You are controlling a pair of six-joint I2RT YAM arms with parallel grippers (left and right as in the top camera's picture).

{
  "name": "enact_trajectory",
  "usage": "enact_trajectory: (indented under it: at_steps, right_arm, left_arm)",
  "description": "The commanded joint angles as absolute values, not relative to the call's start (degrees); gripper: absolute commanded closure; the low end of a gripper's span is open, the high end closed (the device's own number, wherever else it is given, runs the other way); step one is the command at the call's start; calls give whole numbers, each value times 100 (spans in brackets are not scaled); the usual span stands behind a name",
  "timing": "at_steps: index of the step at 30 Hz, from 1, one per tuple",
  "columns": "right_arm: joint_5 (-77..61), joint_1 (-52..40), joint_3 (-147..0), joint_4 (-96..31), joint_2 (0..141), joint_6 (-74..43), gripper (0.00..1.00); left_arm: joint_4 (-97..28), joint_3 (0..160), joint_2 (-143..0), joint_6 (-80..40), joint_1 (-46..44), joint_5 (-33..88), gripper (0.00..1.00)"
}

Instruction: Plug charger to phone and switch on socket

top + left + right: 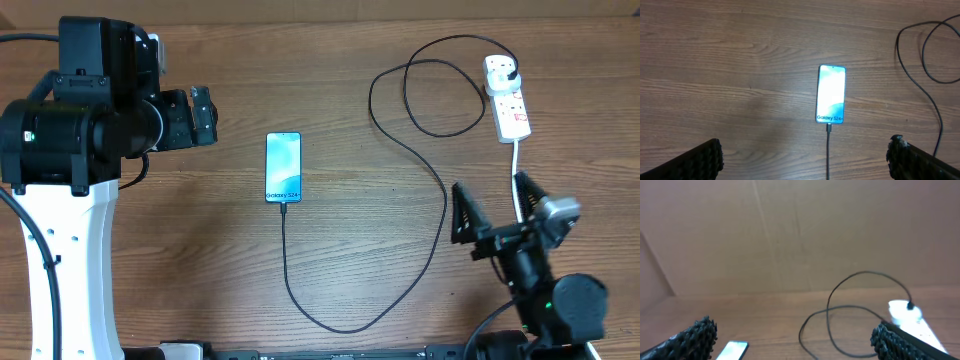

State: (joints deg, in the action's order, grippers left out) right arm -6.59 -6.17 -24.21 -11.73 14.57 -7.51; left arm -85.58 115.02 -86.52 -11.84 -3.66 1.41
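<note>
The phone (283, 167) lies flat mid-table with its light-blue screen lit, black text at the near end. The charger's black cable (437, 215) runs from that near end, loops along the front of the table, and climbs to a white plug (512, 72) seated in the white socket (510, 108) at the far right. In the left wrist view the connector tip (829, 128) sits against the phone's (831, 94) short edge. My left gripper (208, 116) hangs open left of the phone. My right gripper (495, 205) stands open just in front of the socket, holding nothing.
The socket's thick white cord (517, 165) runs toward my right arm. A brown cardboard wall (800, 235) backs the table. In the right wrist view the cable's loops (840, 315) lie between the phone (732, 350) and the socket (907, 315).
</note>
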Motion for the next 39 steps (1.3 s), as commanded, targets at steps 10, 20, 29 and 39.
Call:
enact_trajectory:
  at_steps: [10, 20, 29, 39]
  right_arm:
    - [-731, -735, -427, -38, 110, -742, 0]
    - [-856, -742, -45, -410, 12, -762, 0]
    - [-862, -740, -45, -395, 16, -762, 0]
    - [-862, -740, -45, -395, 16, -762, 0]
  left_arm:
    - [-8545, 11563, -8687, -1160, -340, 89, 1]
    - [-8545, 11561, -8689, -1160, -340, 89, 0]
    - [-8545, 11563, -8689, -1160, -340, 89, 1]
    - [-8545, 11563, -8687, -1160, -340, 89, 0]
